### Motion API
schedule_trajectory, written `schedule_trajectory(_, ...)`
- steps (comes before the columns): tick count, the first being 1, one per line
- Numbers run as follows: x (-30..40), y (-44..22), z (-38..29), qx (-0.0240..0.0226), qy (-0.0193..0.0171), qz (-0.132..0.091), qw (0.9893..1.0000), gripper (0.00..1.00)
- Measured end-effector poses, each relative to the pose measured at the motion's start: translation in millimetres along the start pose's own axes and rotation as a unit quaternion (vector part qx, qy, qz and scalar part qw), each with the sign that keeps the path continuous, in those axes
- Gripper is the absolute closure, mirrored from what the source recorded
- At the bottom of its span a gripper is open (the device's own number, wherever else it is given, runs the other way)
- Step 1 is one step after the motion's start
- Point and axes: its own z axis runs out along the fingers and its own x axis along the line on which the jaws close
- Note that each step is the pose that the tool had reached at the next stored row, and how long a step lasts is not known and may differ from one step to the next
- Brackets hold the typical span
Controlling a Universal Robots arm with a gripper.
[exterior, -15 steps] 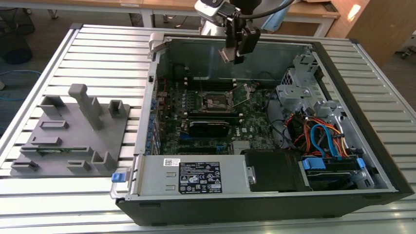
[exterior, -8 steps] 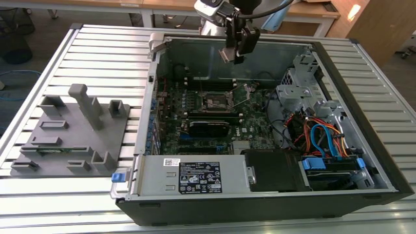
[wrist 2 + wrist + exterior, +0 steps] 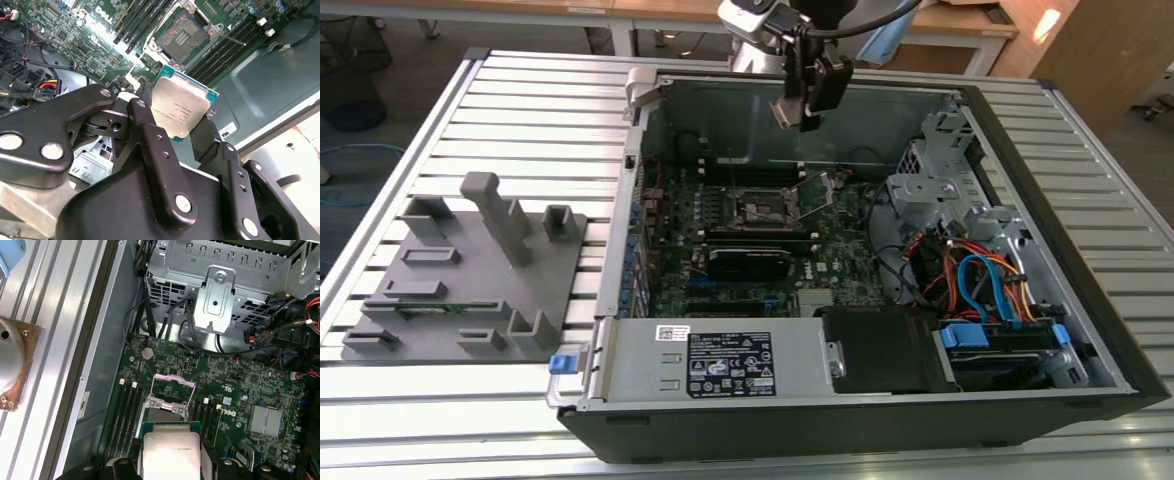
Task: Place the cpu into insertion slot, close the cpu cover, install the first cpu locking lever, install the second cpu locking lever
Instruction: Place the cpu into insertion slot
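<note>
Gripper clamped on the cpu, a black finger pressing on each of two opposite edges, and the dull silver top is turned toward the second wrist view with a thin green rim showing round it. The chip is up in the air, touching nothing but the fingers. In the exterior view the arm hangs high over the far part of the open computer case, well above the motherboard. Down on that board the insertion slot lies bare, its dark contact field exposed inside the silver rim, nothing seated in it. The cpu cover is tipped up off the socket, green board visible through its square window. Long black memory slots run along both sides of the socket. Further out, the labelled power supply box lies against the near wall of the case. Beside the case, on the exterior view's left, a grey fixture tray rests on the slatted table.
</note>
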Motion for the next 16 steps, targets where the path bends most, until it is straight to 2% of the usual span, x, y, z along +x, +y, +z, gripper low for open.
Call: schedule_trajectory(16,0.0,0.0,0.0,-0.0002,-0.0008,0.009,1.0000,0.46)
